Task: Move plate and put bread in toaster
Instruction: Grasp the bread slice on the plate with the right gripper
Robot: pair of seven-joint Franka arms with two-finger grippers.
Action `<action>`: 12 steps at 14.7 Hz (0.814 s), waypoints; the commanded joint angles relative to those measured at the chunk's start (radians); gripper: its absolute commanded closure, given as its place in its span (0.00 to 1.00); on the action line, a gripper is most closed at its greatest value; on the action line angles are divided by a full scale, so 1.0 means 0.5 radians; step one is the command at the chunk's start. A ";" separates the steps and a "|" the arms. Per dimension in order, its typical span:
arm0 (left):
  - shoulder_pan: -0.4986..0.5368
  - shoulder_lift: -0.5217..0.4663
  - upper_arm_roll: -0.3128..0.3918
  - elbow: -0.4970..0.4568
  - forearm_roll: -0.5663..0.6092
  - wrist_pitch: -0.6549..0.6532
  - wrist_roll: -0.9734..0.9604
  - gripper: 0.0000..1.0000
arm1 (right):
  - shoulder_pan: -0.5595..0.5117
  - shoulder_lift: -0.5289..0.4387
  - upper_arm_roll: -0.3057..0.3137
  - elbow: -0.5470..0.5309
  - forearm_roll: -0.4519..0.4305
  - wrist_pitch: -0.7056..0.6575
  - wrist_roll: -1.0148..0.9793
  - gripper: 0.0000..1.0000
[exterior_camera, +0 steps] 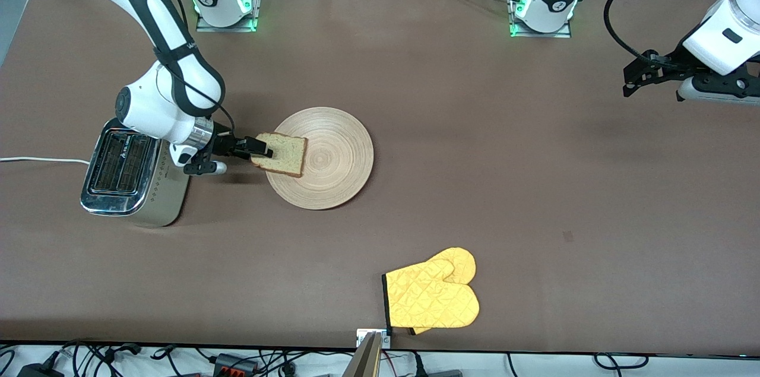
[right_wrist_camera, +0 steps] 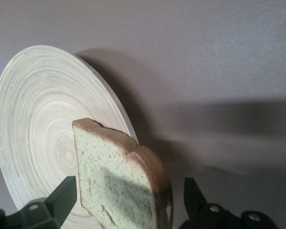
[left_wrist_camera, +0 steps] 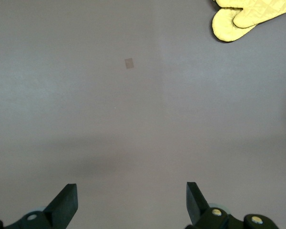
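From my remote station, the front view shows the right gripper [exterior_camera: 261,150] at centre-left of the frame, open at one edge of the bread [exterior_camera: 280,154], with the slice over the rim of the plate [exterior_camera: 332,157] at the side toward the toaster [exterior_camera: 127,174]. The right wrist view shows the bread [right_wrist_camera: 121,183] tilted up between the two dark fingers [right_wrist_camera: 62,198], with the plate [right_wrist_camera: 38,124] filling the left half of that frame beneath it. I cannot tell whether the slice's lower edge touches the wood.

The plate lies on the brown desk [exterior_camera: 475,187] just left of the frame's middle, with bare desk between it and the toaster. The toaster stands at the left of the frame, toward the right arm's end of the desk, its two slots showing in the chrome top and a white cord [exterior_camera: 41,160] running off the left edge.

The left arm waits at the upper right of the front view, and its left gripper [exterior_camera: 630,80] hangs above bare desk. In the left wrist view its fingers [left_wrist_camera: 66,202] stand wide apart, holding nothing. A yellow oven mitt [exterior_camera: 433,297] lies at the lower centre of the front view, nearer the camera than the plate.
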 commanded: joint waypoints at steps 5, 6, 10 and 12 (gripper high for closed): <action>-0.008 0.039 -0.002 0.068 -0.014 -0.034 -0.019 0.00 | 0.003 0.011 0.001 -0.026 0.139 0.026 -0.164 0.29; -0.008 0.054 -0.002 0.092 -0.014 -0.034 -0.019 0.00 | 0.003 0.005 0.001 -0.026 0.139 0.026 -0.158 0.40; -0.008 0.082 -0.002 0.123 -0.014 -0.037 -0.019 0.00 | -0.003 -0.014 -0.002 -0.016 0.136 -0.005 -0.155 0.78; -0.011 0.082 -0.005 0.133 -0.014 -0.037 -0.019 0.00 | -0.003 -0.035 -0.002 -0.016 0.136 -0.008 -0.149 0.91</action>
